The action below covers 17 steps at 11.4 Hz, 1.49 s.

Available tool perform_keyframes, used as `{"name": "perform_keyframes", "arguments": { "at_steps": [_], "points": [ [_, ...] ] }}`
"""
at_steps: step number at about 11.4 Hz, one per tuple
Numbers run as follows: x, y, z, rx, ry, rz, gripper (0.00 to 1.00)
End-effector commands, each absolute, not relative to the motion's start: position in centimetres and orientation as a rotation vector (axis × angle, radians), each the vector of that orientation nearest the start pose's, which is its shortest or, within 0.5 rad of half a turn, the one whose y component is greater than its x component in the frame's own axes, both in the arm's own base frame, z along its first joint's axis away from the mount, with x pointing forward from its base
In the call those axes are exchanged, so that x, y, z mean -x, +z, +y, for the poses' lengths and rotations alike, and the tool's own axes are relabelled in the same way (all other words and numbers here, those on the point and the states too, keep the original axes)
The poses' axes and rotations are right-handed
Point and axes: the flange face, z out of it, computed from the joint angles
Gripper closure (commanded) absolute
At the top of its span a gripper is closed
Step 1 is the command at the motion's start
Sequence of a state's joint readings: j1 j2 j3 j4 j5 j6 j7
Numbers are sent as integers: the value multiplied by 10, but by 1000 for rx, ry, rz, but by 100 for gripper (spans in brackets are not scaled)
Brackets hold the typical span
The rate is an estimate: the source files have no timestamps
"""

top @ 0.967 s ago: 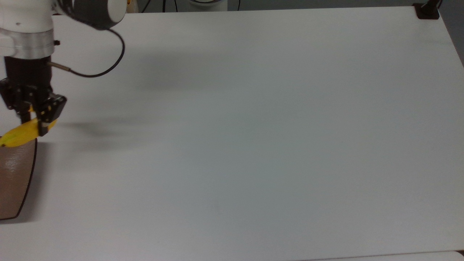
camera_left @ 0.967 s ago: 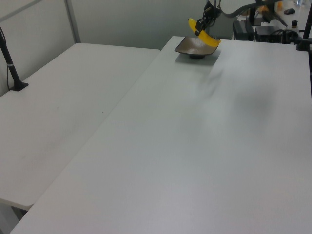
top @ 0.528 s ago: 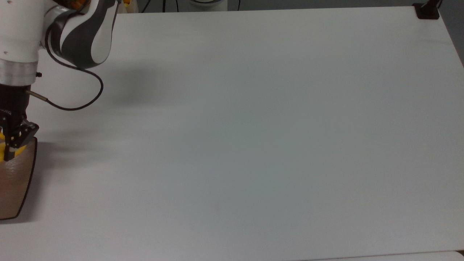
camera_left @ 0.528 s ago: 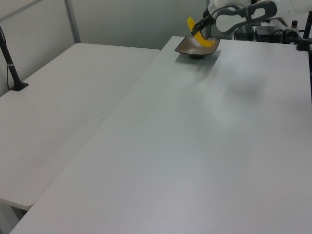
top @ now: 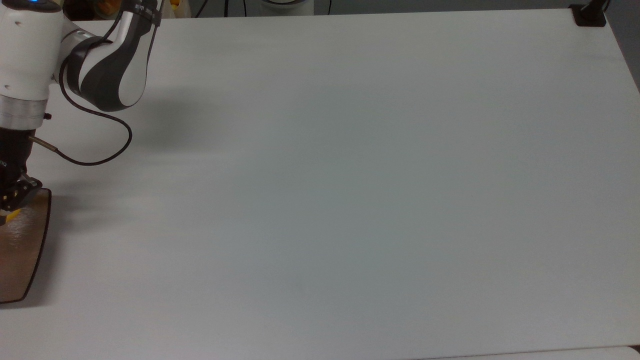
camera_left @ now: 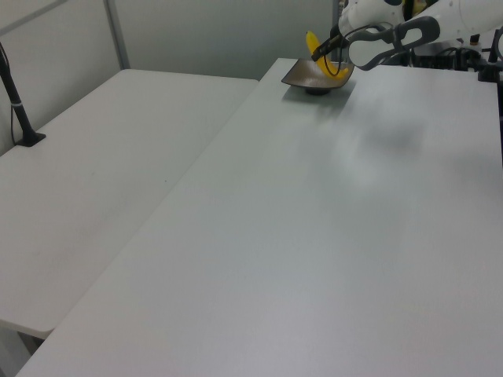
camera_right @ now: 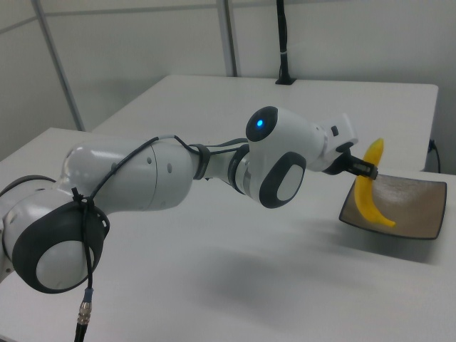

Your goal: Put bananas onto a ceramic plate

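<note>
The robot arm is white and grey, and in the right view it reaches from the right view's left across the white table to the plate on the right view's right. The plate is brown and shiny, with a thin dark rim, and it sits near the table's edge. In the top view its corner shows at the top view's far left, and in the left view it sits at the far end of the table. The gripper is dark and is closed on the banana, pinching it around its middle. The banana is bright yellow and curved. It stands almost upright, with one end pointing up above the gripper and the other end hanging down below it, over the near left part of the plate in the right view. Whether that lower end touches the plate cannot be told. In the left view the banana also stands up over the plate, with the gripper across it. In the top view a small bit of yellow peeks out under the gripper, right at the plate's far edge. A black cable loops from the arm's wrist over the table.
</note>
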State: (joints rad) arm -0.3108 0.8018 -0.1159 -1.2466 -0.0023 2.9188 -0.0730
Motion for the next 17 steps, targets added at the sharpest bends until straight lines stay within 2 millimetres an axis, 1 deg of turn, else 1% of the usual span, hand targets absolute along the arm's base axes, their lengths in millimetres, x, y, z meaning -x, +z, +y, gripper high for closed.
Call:
{"name": "perform_keyframes", "arguments": {
  "at_steps": [1, 2, 4, 5, 6, 7, 8, 9, 10, 11, 12, 15, 17],
  "points": [
    [-745, 393, -304, 3068, -1455, 429, 48],
    [-745, 393, -304, 3066, -1460, 429, 40],
    [-745, 393, -304, 3065, -1460, 431, 17],
    [-745, 394, -303, 3062, -1460, 433, 0],
    [-744, 401, -302, 3062, -1465, 428, 0],
    [-743, 414, -297, 3057, -1467, 419, 0],
    [-737, 430, -293, 3068, -1449, 408, 0],
    [-730, 444, -283, 3081, -1390, 397, 0],
    [-727, 462, -259, 3099, -1276, 368, 0],
    [-722, 482, -230, 3130, -1109, 327, 0],
    [-712, 504, -206, 3147, -976, 297, 0],
    [-671, 574, -136, 3156, -689, 193, 0],
    [-640, 615, -89, 3150, -523, 103, 0]
  ]
}}
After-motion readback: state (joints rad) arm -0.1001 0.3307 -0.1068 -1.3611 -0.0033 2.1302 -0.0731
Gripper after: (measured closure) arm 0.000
